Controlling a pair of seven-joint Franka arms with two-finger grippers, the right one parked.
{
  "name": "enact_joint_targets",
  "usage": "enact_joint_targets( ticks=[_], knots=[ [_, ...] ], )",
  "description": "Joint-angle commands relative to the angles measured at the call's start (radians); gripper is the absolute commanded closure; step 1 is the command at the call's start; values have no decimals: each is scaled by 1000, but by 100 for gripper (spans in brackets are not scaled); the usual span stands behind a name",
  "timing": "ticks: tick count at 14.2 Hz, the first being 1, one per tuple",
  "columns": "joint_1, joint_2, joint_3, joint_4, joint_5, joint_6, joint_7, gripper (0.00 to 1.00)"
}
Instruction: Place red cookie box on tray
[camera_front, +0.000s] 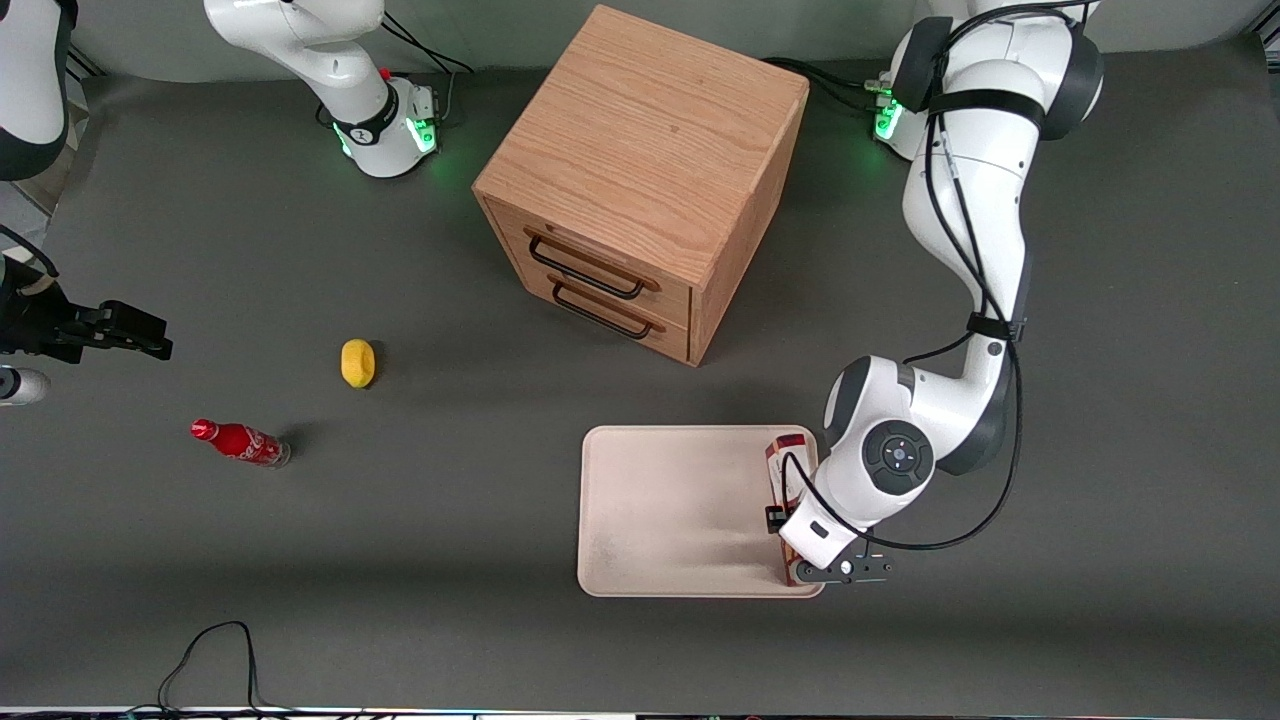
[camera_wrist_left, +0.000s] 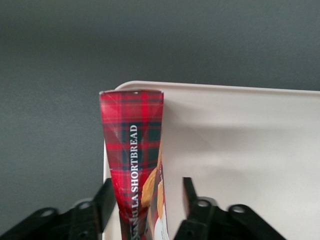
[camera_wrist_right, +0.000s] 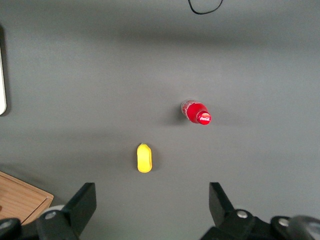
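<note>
A dark grey table (camera_front: 420, 560) fills the front view, with a wooden two-drawer cabinet (camera_front: 640, 180) standing on it, farther from the camera than the tray (camera_front: 670, 510); the working left arm reaches down from its base, bends at the elbow and folds back so that its wrist hangs over the tray's edge toward the working arm's end of the table; the gripper (camera_front: 800, 545) sits low over that edge, about midway along it, and the red cookie box (camera_front: 783, 465) lies along the same rim inside the tray, its near end hidden under the wrist; a yellow lemon-like object (camera_front: 358, 362) and a small red cola bottle (camera_front: 240, 442) lie well apart from the tray, toward the parked arm's end of the table, the bottle nearer the camera than the yellow object; in the left wrist view the red cookie box (camera_wrist_left: 134, 165) shows tartan sides with white lettering, resting just inside the tray's rounded corner (camera_wrist_left: 240, 145) with grey table around it; the gripper (camera_wrist_left: 147, 205) straddles the box, one black finger (camera_wrist_left: 106, 200) right against the box's side and the other finger (camera_wrist_left: 189, 192) standing off with a clear gap, so the jaws are parted and do not clamp it; in the right wrist view the cola bottle (camera_wrist_right: 196, 112) and the yellow object (camera_wrist_right: 144, 158) lie near each other on the bare grey surface, a corner of the wooden cabinet (camera_wrist_right: 20, 197) showing at the edge.
</note>
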Motion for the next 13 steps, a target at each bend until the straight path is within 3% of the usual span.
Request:
enact_joint_targets(
  ticks=[1,4,8,10,13],
  knots=[
    [4,-148,15,-130,19,-10,-5,0],
    [42,-317,15,-263,19,-109,1,0],
    [112,-473,41,-340,20,-333,154,0],
    [159,-599,41,-464,26,-341,183,0],
    [218,-806,38,-644,150,-356,226,0]
  ],
)
